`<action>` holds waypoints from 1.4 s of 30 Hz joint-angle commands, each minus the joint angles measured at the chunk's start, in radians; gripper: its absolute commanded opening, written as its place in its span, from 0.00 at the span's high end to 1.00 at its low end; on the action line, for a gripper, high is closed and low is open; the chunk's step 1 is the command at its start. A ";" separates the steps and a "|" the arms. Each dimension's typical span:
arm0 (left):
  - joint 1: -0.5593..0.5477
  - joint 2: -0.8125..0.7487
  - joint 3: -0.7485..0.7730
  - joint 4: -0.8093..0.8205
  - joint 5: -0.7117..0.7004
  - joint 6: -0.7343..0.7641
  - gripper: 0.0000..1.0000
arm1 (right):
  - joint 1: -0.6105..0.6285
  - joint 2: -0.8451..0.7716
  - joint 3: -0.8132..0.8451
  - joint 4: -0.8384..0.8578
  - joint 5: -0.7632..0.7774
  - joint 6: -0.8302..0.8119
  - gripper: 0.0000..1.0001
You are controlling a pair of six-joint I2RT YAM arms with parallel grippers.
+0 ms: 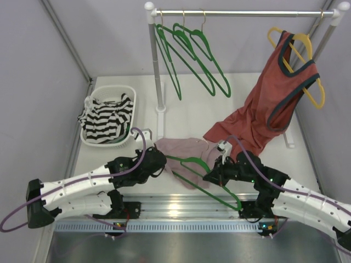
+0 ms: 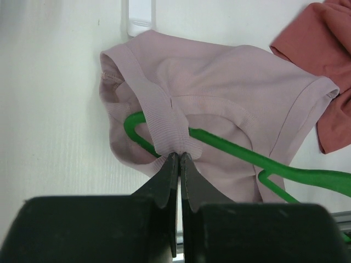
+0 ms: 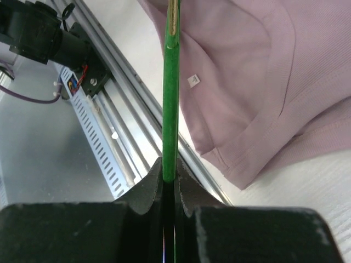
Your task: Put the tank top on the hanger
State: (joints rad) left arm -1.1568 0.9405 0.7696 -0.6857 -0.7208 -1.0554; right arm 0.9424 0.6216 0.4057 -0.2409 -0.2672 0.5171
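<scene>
The dusty-pink tank top (image 1: 184,150) lies crumpled on the table near the front middle. A green hanger (image 1: 192,163) lies across it, one arm threaded under a shoulder strap. My left gripper (image 1: 163,160) is shut on that strap; in the left wrist view the gripper (image 2: 179,155) pinches the ribbed strap of the tank top (image 2: 230,87) just over the hanger's arm (image 2: 230,145). My right gripper (image 1: 211,176) is shut on the hanger; in the right wrist view the gripper (image 3: 169,172) clamps the green bar (image 3: 170,98), with the tank top (image 3: 258,66) beside it.
Three green hangers (image 1: 192,55) hang on the rack bar at the back. A rust-red top (image 1: 269,104) hangs on a yellow hanger (image 1: 307,60) and drapes onto the table. A white basket (image 1: 118,87) with a striped garment (image 1: 107,118) stands at left. The rack post (image 1: 159,71) stands behind the tank top.
</scene>
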 commanded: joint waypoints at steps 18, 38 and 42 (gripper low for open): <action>0.005 0.047 0.100 -0.163 -0.085 -0.051 0.99 | 0.105 -0.022 -0.039 0.233 0.059 -0.074 1.00; 0.005 -0.009 0.082 0.001 0.041 0.123 0.93 | 0.139 0.188 -0.039 0.443 0.123 -0.176 1.00; 0.005 0.000 0.076 0.040 0.095 0.150 0.92 | 0.139 0.224 -0.016 0.460 0.128 -0.198 1.00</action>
State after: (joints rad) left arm -1.1542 0.9489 0.8505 -0.7444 -0.6666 -0.9531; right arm 1.0649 0.8242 0.3527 0.1085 -0.1425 0.3611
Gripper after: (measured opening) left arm 0.082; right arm 0.036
